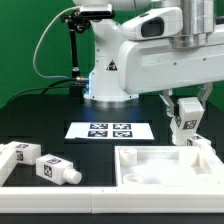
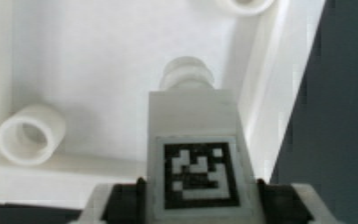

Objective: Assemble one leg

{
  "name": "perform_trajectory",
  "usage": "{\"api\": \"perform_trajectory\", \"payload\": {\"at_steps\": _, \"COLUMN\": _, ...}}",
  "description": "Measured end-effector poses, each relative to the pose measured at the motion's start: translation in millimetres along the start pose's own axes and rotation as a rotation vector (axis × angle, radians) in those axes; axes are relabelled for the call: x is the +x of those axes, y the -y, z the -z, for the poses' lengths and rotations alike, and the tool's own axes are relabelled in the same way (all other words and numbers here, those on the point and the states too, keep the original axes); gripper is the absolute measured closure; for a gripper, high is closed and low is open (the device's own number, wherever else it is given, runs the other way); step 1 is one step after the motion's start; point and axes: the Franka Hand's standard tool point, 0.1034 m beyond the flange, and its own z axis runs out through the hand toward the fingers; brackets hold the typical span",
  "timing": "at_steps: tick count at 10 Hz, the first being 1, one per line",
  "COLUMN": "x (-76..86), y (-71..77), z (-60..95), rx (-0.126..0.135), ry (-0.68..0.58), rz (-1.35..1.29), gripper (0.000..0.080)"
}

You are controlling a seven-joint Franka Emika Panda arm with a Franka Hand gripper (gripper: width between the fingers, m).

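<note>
My gripper [image 1: 184, 117] is shut on a white leg [image 1: 185, 127] with a black-and-white tag and holds it upright just above the far right corner of the large white rimmed panel [image 1: 160, 164]. In the wrist view the held leg [image 2: 197, 140] fills the middle, its tag facing the camera, with dark fingers [image 2: 130, 197] on both sides. Its tip points at the panel's bare floor. Two sockets [image 2: 28, 137] show on the panel's inside. Two loose legs [image 1: 57, 169] lie at the exterior view's left.
The marker board [image 1: 108, 130] lies flat on the black table behind the panel. The arm's white base [image 1: 108, 75] stands at the back. Another white leg [image 1: 17, 156] lies near the left edge of the exterior view.
</note>
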Motion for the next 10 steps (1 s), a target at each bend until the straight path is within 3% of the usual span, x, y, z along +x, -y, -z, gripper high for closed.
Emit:
{"api": "perform_trajectory", "payload": {"at_steps": 4, "x": 5.2, "y": -13.2, "z": -3.3, "rx": -0.066, "ry": -0.267, "rz": 0.004, "gripper": 0.0514}}
{"api": "perform_trajectory", "payload": {"at_steps": 5, "x": 7.1, "y": -13.0, "z": -4.6, "rx": -0.076, "ry": -0.312, "rz": 0.004, "gripper": 0.0514}}
{"api": "perform_trajectory", "payload": {"at_steps": 6, "x": 18.5, "y": -5.1, "z": -8.7, "rx": -0.092, "ry": -0.436, "rz": 0.015, "gripper": 0.0514}}
{"api": "perform_trajectory", "payload": {"at_steps": 7, "x": 22.9, "y": 5.0, "z": -16.6, "rx": -0.077, "ry": -0.449, "rz": 0.000, "gripper": 0.0514}}
{"api": "perform_trajectory", "payload": {"at_steps": 9, "x": 42.4, "y": 28.5, "z": -17.0, "rx": -0.048, "ry": -0.456, "rz": -0.019, "gripper": 0.0514}}
{"api": "perform_trajectory", "payload": {"at_steps": 10, "x": 43.1, "y": 31.5, "z": -22.4, "rx": -0.048, "ry": -0.463, "rz": -0.017, "gripper": 0.0514}}
